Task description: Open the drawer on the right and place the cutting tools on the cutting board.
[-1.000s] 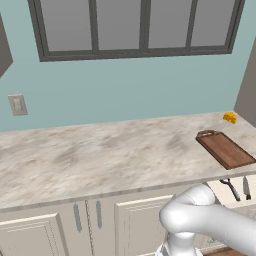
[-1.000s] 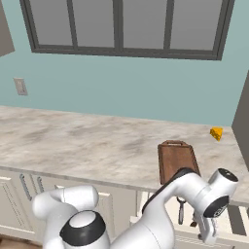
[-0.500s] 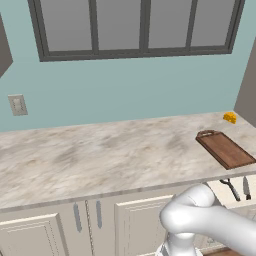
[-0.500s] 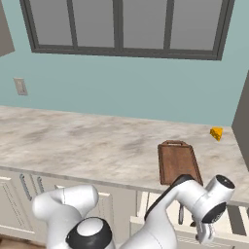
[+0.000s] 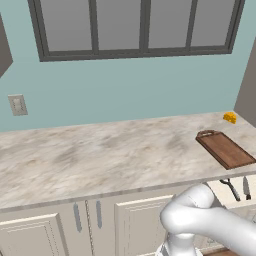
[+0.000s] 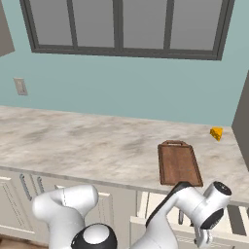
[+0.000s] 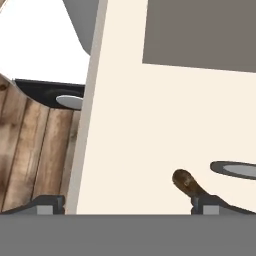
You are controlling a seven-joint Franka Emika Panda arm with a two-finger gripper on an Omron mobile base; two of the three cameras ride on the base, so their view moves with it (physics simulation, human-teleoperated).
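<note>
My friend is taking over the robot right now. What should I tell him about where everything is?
Gripper: low in front of the open drawer; jaws look apart, nothing between them.
Drawer: pulled out under the counter's right end. That part is done.
Peeler and knife: lying side by side inside the drawer, not picked up yet.
Cutting board: on the counter above the drawer, nothing on it. A small yellow thing sits behind it.
Left: lift each tool onto the board.

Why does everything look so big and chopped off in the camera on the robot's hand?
Hand view: the camera sits close to the drawer, so its pale panel looms large and a knife handle gets cut off. Left base view: farther back, so the cutting board looks small, whole and sharp.
</note>
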